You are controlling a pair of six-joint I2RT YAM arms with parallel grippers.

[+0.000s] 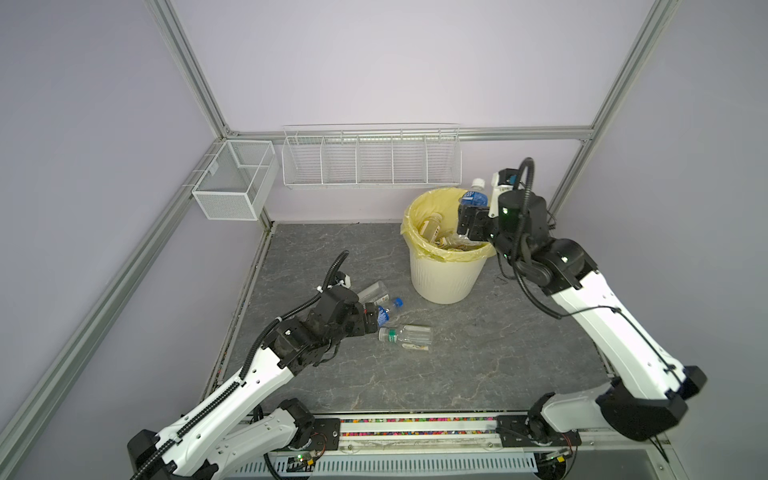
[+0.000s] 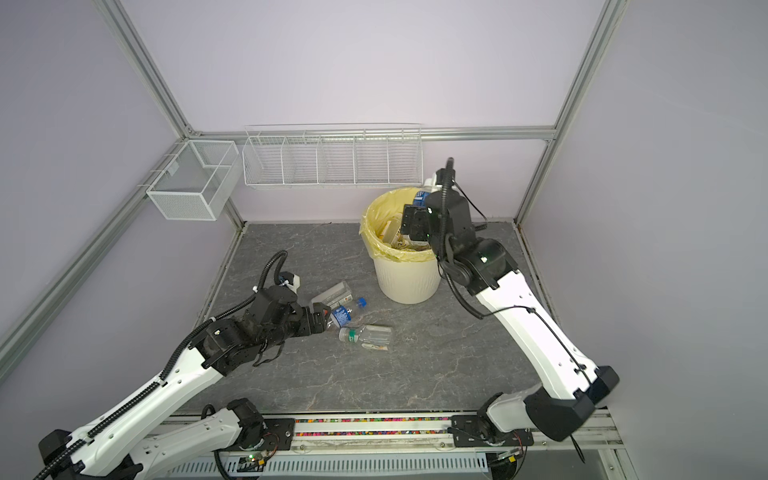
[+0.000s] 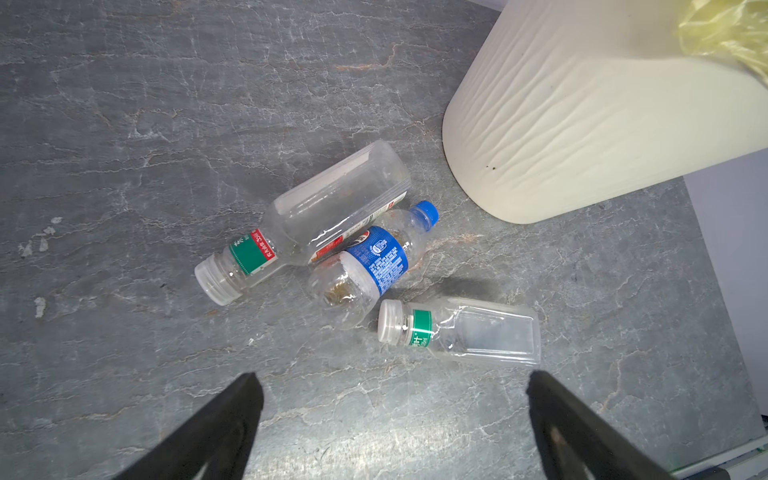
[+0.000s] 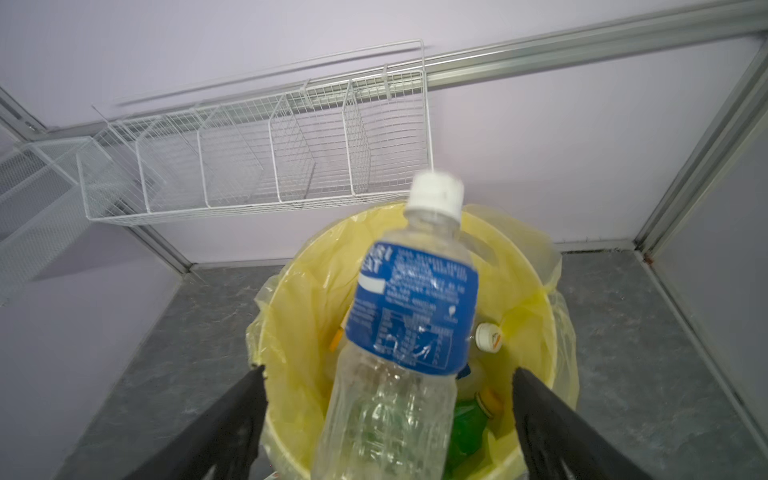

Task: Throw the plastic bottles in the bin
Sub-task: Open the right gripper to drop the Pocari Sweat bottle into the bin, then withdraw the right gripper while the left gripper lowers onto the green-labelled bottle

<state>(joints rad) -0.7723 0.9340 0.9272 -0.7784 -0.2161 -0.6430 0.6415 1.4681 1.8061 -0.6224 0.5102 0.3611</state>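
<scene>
A grey marbled tabletop (image 1: pixel 478 365) inside a lilac-walled, aluminium-framed cell, with white wire baskets (image 1: pixel 372 160) hung along the far wall. The cream ribbed bin (image 1: pixel 446 278) stands far and right of centre, its yellow liner (image 1: pixel 419 216) folded over the rim.

The right gripper (image 4: pixel 388 372) is poised over the bin's mouth with its claw spread wide. A clear bottle with a blue label and white cap (image 4: pixel 411 307), motion-blurred, sits cap-up between the two fingers (image 4: pixel 232 415), touching neither in the wrist view, directly above the open bin. Below it, inside the liner, lie other bottles, among them a green one (image 4: pixel 467 428) and a white-capped one (image 4: pixel 488 336).

Left of centre, near and to the left of the bin, three bottles lie on their sides on the tabletop. The long clear bottle with a green-and-red neck label (image 3: pixel 332 203) touches the blue-capped, blue-labelled bottle (image 3: pixel 374 262). The flat-sided clear bottle with a green neck band (image 3: pixel 469 328) lies just beside them. The left gripper (image 3: pixel 392 377) hovers over this cluster, claw wide and holding nothing.
</scene>
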